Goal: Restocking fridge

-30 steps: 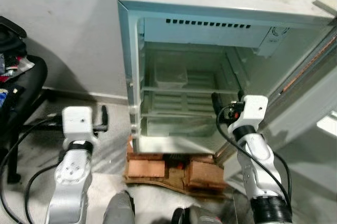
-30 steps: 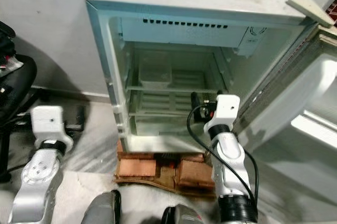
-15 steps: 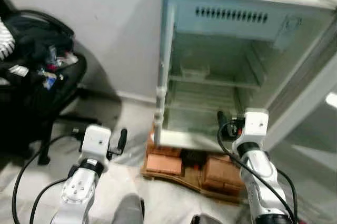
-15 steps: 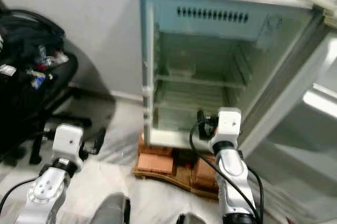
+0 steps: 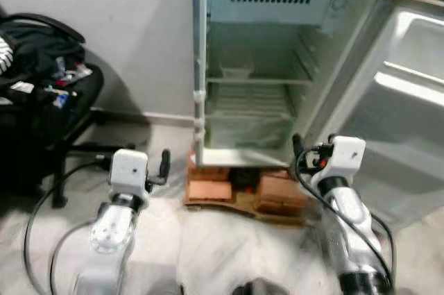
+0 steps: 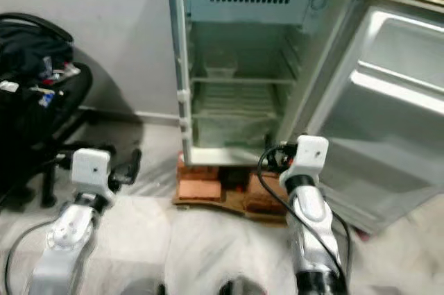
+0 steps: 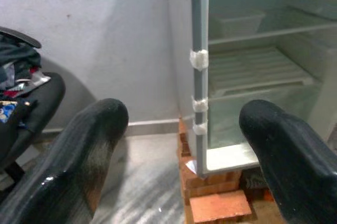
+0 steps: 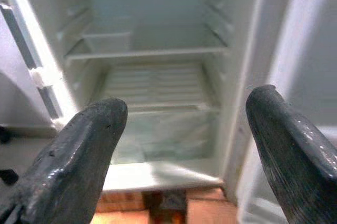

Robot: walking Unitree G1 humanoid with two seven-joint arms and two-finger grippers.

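The small white fridge [image 5: 267, 73] stands against the grey wall with its door [image 5: 409, 94] swung wide open to the right. It sits up on a few red bricks [image 5: 211, 189] on the floor. Inside there is a solid clear shelf [image 5: 251, 81] with a little clear box [image 5: 236, 70] on it near the back, a see-through drawer [image 5: 250, 132] at the bottom, and a row of small slots along the top.
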